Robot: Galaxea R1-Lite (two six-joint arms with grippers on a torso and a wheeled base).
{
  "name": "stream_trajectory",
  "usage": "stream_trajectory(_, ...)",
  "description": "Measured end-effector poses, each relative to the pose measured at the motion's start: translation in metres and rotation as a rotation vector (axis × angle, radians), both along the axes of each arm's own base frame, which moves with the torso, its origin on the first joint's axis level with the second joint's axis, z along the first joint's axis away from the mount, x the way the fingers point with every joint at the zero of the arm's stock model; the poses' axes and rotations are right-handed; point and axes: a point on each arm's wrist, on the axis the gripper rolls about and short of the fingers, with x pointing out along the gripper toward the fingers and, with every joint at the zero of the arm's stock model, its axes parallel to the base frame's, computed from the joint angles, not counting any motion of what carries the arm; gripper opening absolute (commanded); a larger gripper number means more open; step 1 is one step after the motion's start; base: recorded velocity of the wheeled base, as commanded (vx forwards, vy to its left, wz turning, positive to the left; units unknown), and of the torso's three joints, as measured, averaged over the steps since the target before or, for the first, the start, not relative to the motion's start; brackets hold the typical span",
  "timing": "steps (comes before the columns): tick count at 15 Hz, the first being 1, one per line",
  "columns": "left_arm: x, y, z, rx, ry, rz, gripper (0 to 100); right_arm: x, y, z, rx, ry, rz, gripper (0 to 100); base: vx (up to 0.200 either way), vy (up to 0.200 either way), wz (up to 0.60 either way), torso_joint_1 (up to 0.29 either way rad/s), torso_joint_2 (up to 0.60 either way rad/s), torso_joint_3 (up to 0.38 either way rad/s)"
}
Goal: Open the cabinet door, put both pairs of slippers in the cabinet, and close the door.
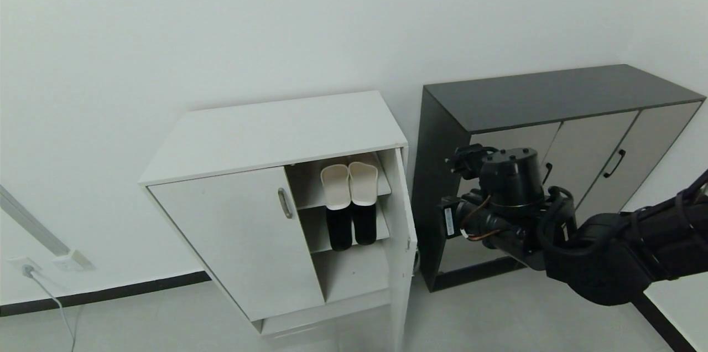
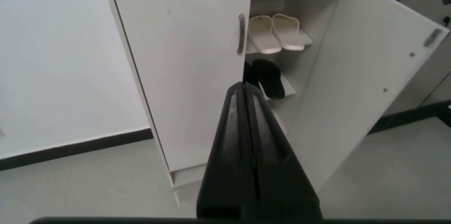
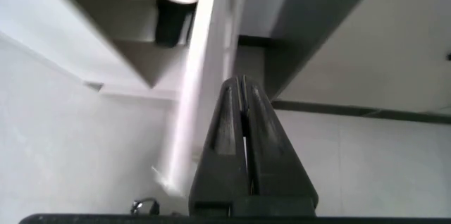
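The open door [image 2: 373,76] stands between the shelved slippers [image 1: 349,183] and the dark cabinet [image 1: 553,94]; left hand [image 2: 244,91] and right hand [image 3: 244,86] are closed, empty.

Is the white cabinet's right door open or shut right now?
Open. The right door stands swung outward, and the white slippers and the black slippers below them are in plain sight inside.

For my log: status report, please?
Left gripper, right gripper shut, empty. White slipper pair, black slipper pair on shelves in white two-door cabinet. Right door open; right gripper close beside it.
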Motion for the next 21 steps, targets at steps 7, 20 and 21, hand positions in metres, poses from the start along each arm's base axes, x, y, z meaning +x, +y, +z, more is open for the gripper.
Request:
stream_trajectory(7, 0.0, 0.0, 0.0, 0.0, 0.0, 0.0, 0, -0.01, 0.001, 0.002, -0.025, -0.016, 0.034, 0, 0.0, 0.0, 0.0, 0.0, 0.0, 0.0)
stream_trajectory(20, 0.0, 0.0, 0.0, 0.003, 0.0, 0.0, 0, -0.018, 0.001, -0.001, 0.005, -0.044, 0.091, 0, 0.0, 0.0, 0.28, 0.001, 0.0, 0.001)
stream_trajectory(21, 0.0, 0.0, 0.0, 0.002, 0.0, 0.001, 0, -0.02, 0.0, -0.002, -0.009, -0.044, 0.09, 0, 0.0, 0.0, 0.0, 0.0, 0.0, 0.0)
